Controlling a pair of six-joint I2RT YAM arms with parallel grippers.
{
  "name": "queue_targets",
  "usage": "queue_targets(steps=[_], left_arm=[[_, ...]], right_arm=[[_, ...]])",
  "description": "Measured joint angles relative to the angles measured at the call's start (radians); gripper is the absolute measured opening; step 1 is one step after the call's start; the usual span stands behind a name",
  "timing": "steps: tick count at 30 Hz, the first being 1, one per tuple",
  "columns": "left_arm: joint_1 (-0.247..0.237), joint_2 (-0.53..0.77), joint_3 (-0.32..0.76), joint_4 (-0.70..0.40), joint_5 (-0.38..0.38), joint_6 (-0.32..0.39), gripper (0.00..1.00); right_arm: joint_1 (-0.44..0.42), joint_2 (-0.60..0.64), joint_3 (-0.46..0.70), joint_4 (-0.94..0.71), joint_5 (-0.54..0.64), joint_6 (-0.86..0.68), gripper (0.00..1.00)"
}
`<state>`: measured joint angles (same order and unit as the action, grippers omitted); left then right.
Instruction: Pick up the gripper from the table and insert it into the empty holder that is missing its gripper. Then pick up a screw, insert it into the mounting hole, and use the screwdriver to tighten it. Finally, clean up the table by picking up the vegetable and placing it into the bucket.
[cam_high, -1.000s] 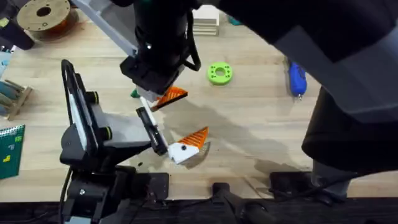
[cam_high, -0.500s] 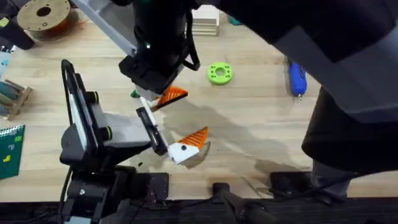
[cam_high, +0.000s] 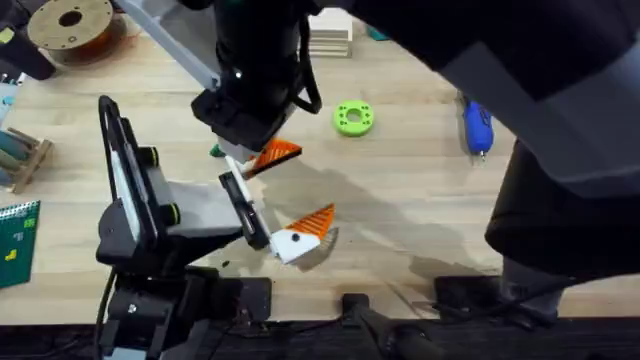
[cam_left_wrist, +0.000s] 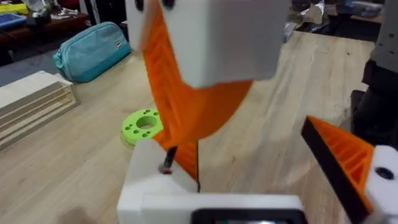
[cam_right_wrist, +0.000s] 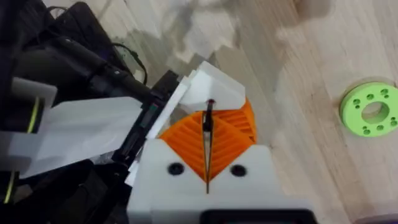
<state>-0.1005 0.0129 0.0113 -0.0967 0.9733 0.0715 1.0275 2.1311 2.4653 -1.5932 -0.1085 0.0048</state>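
**Screw held at the mounting hole of the white holder**

Your right gripper (cam_right_wrist: 206, 165) has its fingers pressed together on a small dark screw, which hangs above the table (cam_high: 420, 210) just left of centre in the overhead view. The holder (cam_right_wrist: 214, 93), the white finger base on your left arm, already has the gripper, the small orange ribbed wedge, in it, and the screw's tip is at its hole; I cannot tell whether the screw has started to seat. Your left gripper (cam_high: 275, 225) is spread wide, holding nothing: both sides carry an orange tip (cam_high: 318, 220). The wedge's long axis looks roughly in line with the holder's face, so I judge it is already in; putting in the screw and tightening it is what remains. The screwdriver (cam_high: 477, 127) lies well apart, far right.
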Motion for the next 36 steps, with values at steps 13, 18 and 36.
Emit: queue_targets(steps=[13, 18, 36], left_arm=[[0.000, 0.000, 0.000, 0.000, 0.000, 0.000, 0.995], [0.000, 0.000, 0.000, 0.000, 0.000, 0.000, 0.995], [0.000, 0.000, 0.000, 0.000, 0.000, 0.000, 0.994]], right_arm=[[0.000, 0.000, 0.000, -0.001, 0.000, 0.000, 0.004], [0.000, 0.003, 0.000, -0.001, 0.000, 0.000, 0.004], [0.000, 0.037, -0.001, 0.027, 0.000, 0.000, 0.004]])
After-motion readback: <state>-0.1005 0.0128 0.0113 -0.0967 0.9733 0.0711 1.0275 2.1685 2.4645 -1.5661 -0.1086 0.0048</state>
